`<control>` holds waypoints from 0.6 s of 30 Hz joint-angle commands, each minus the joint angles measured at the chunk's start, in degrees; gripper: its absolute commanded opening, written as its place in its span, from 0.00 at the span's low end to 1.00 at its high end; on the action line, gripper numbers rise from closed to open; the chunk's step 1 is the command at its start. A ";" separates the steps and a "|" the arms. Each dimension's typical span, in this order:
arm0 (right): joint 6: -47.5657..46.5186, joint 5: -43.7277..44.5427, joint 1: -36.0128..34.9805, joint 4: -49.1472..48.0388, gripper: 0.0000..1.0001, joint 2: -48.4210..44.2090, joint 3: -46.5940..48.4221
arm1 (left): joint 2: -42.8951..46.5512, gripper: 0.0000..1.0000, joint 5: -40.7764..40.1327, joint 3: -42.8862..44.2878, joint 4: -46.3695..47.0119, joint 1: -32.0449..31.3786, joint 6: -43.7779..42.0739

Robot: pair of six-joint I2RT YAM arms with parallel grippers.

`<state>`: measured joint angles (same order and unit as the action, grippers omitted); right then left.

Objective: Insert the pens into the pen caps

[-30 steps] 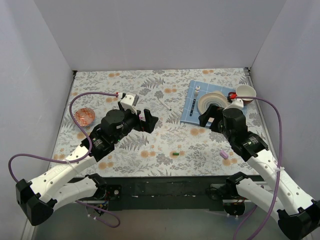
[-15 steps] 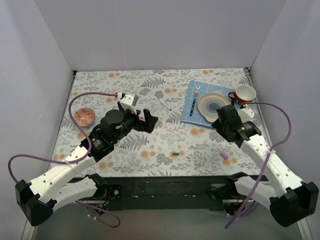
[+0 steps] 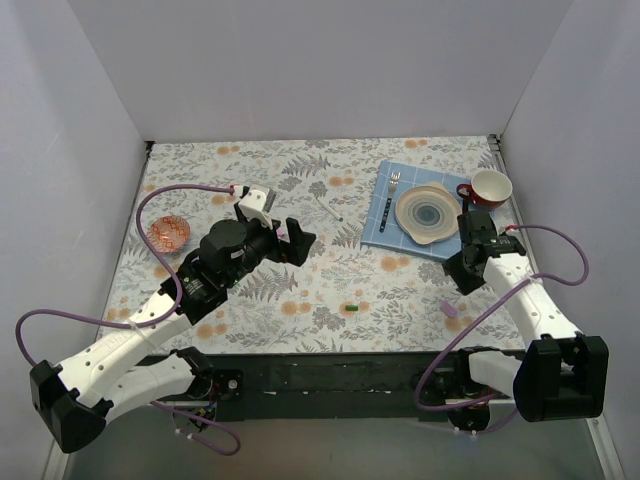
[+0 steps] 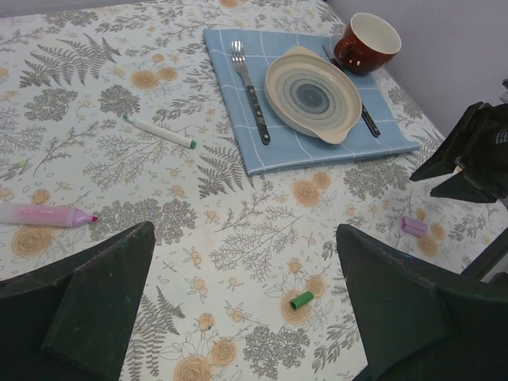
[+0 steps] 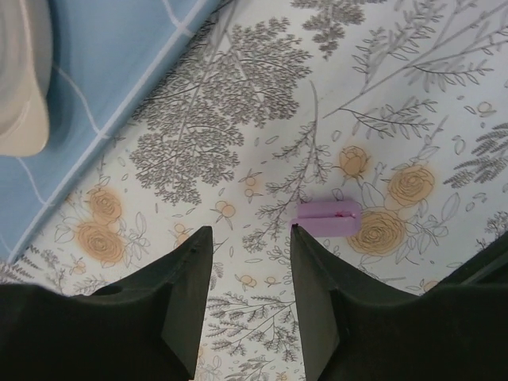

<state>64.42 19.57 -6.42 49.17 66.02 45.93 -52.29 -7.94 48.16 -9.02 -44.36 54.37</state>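
The lilac cap (image 5: 327,218) lies on the floral cloth just ahead of my right gripper's (image 5: 251,230) right finger; it also shows in the top view (image 3: 449,310). My right gripper (image 3: 463,277) is open and empty, low over the cloth. The green cap (image 3: 351,307) lies near the front middle, between my open left gripper's (image 4: 244,238) fingers in the left wrist view (image 4: 302,300). The pink-lilac pen (image 4: 48,214) lies to the left. The whitish pen (image 3: 328,209) lies further back, its tip dark green (image 4: 159,132). My left gripper (image 3: 300,243) hovers empty.
A blue mat (image 3: 385,225) at the back right holds a plate (image 3: 428,213), a fork (image 3: 390,198) and a dark knife (image 4: 362,115). A red mug (image 3: 488,187) stands beside it. A small orange bowl (image 3: 169,233) sits at the left. White walls enclose the table.
My right arm has swung from over the plate back toward the near right and now sits just behind the lilac cap. The left arm has not moved.
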 commanded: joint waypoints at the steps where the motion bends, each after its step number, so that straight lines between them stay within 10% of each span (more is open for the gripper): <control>1: -10.41 -5.41 0.18 -9.86 0.52 -2.20 1.09 | -0.08 0.98 -4.76 -0.44 0.66 -0.03 0.38; 9: -34.87 -29.72 0.17 -28.94 0.59 -10.73 0.21 | -20.87 0.98 -4.90 14.57 -9.51 13.93 14.82; 18: -39.02 -40.21 -0.09 -34.22 0.63 -19.17 -5.41 | -34.36 0.98 3.36 21.90 -12.26 15.80 -40.11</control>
<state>29.30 -12.75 -6.42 19.66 49.65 42.94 -86.63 -12.51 69.82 -19.66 -28.38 45.06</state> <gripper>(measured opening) 0.626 0.981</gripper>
